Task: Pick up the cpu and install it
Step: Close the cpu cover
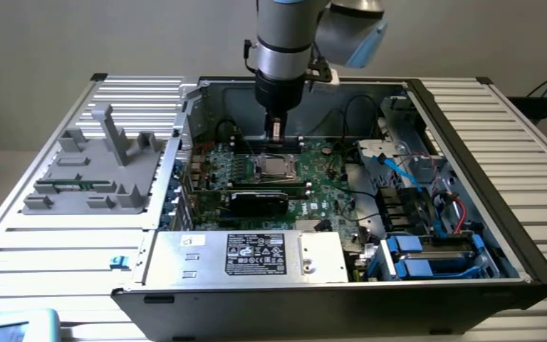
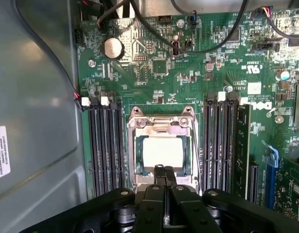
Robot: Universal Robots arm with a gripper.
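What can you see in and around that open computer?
computer case: one, black and grey, open on the table
table: one, white slatted, under everything
motherboard: one, green, inside the case
cpu: one, silvery, sitting in the socket frame
socket frame: one, metal, mid-motherboard
memory slots: two banks, black, either side of the socket frame
power supply: one, silver with black label, along one case wall
plastic cover: one, grey, on the table at the exterior view's left
arm: one, silver and black, above the case
end effector: one, black, shut, over the cpu's edge

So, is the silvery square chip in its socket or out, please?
In: the silvery square chip lies flat inside the metal-bordered socket frame.
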